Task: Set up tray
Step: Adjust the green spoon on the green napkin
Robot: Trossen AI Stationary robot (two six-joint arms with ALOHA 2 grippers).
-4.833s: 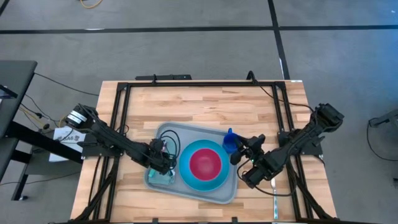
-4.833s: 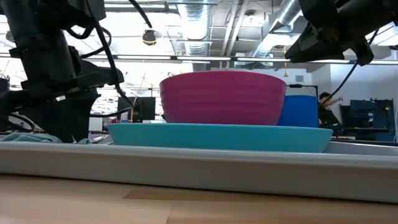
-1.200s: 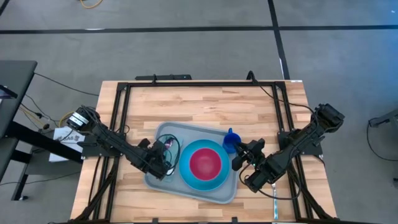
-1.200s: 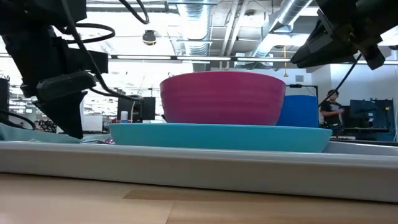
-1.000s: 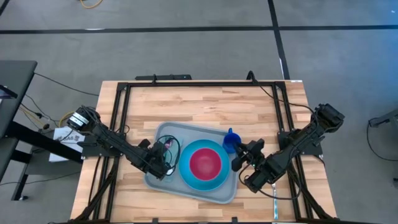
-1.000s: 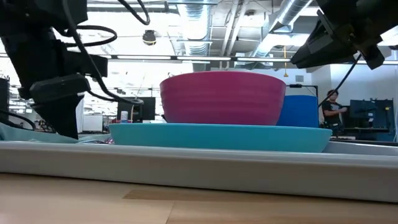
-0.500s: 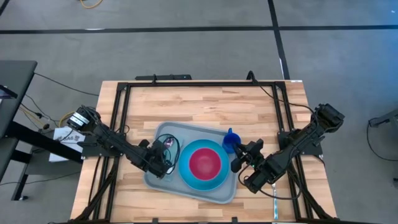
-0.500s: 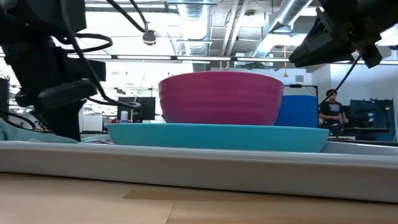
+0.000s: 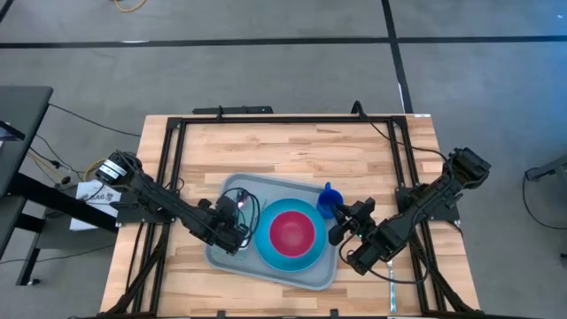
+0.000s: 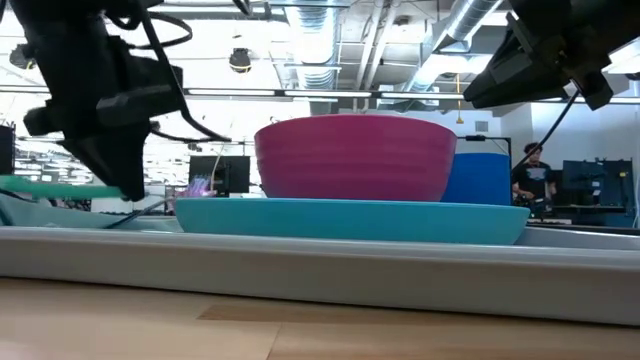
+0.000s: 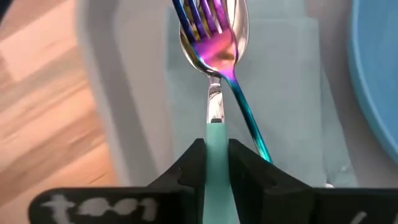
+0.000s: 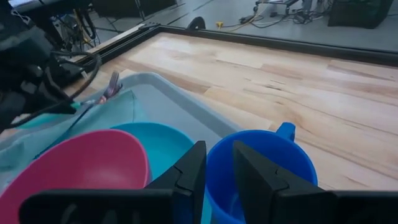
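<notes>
The tray (image 9: 232, 188) sits near the middle of the table (image 9: 292, 146) and looks nearly set; on it a plate (image 9: 266, 251) carries a pink bowl (image 9: 292, 232), a blue mug (image 9: 329, 202) stands at the tray's right edge, and a pale napkin (image 11: 292, 93) lies at its left end. The left tool (image 11: 216, 163) is clamped on the mint handle of a spoon (image 11: 211, 37) over the napkin, with a fork (image 11: 239, 93) just beside it; I'd say laying these down is what remains. The right tool (image 12: 214, 168) hovers over the mug, jaws narrow, seemingly holding nothing. Count: one tray, plate, bowl, mug, napkin, fork, spoon.
</notes>
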